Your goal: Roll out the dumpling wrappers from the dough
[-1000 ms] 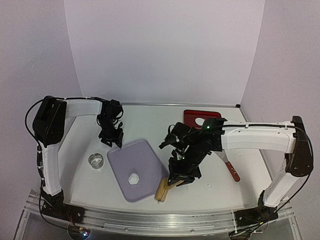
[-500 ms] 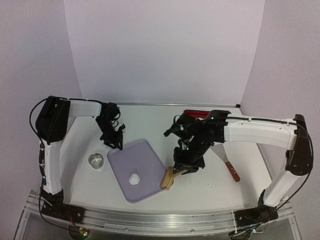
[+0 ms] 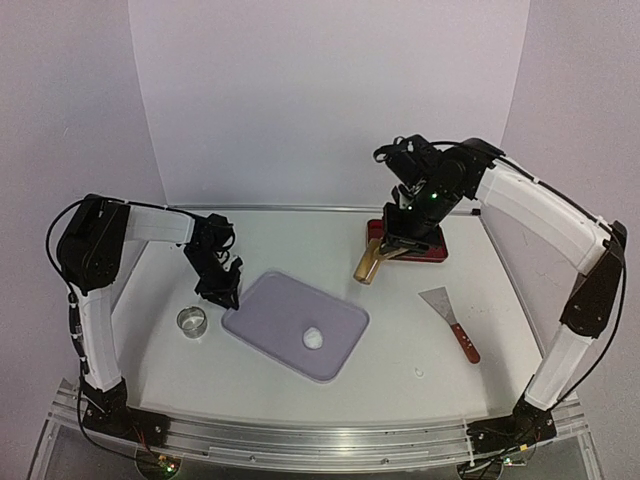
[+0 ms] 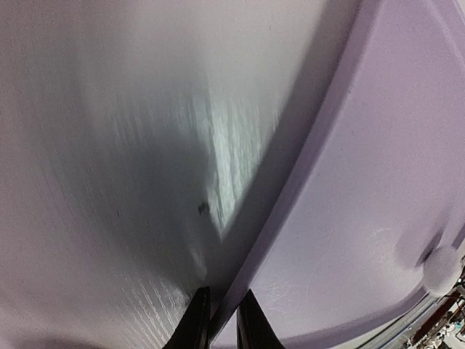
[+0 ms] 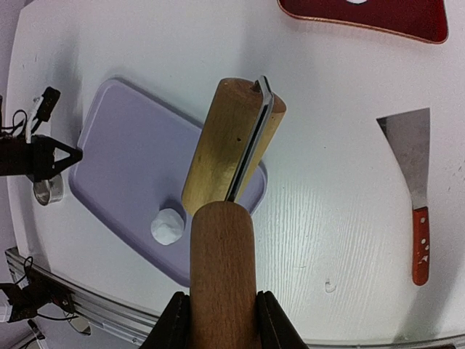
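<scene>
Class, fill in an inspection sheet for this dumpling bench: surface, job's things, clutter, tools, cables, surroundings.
Surface: white table, one small speck.
Job's things: dough lump on lavender board; wooden roller held above the table; ring cutter beside the board; no wrappers on the board.
Clutter: scraper, red tray.
Tools: left tool pinches the board's edge; right tool clamps the roller handle.
Cables: black leads along both arms.
Surroundings: plain pale walls.

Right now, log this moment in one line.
left hand: shut on board edge | right hand: holding roller above table | dough: lump on board, unrolled | wrappers: one in red tray
</scene>
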`<state>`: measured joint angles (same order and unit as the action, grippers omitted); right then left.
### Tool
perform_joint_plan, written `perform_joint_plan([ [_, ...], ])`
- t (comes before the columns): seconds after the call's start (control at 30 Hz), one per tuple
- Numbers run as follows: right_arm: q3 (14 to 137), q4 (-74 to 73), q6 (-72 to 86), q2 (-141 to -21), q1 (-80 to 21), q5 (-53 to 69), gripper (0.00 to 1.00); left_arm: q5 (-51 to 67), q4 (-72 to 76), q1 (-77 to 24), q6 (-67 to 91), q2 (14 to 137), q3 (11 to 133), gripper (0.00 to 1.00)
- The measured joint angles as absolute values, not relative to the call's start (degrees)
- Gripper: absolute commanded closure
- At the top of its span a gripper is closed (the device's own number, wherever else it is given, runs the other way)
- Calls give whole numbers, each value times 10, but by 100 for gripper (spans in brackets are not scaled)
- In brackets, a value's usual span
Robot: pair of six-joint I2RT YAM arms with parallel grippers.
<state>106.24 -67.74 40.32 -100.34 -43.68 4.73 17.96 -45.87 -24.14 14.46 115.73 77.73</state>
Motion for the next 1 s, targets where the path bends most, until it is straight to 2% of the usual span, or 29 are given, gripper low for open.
perform_joint_plan([
  [0.3, 1044, -704, 393, -978, -424, 68, 100, 185, -424, -277, 257, 1085, 669, 89],
  [0.5, 939, -674, 400, -933, -425, 178, 100, 195, -414, -297, 323, 1039, 607, 78],
  [0.6, 912, -662, 404, -931, -426, 215, 100, 194, -415, -297, 338, 1030, 598, 69],
  [0.7, 904, -651, 404, -933, -432, 242, 100, 193, -415, -297, 347, 1028, 598, 65],
  [1.0, 930, -624, 392, -986, -458, 275, 100, 170, -429, -297, 346, 1025, 612, 66],
])
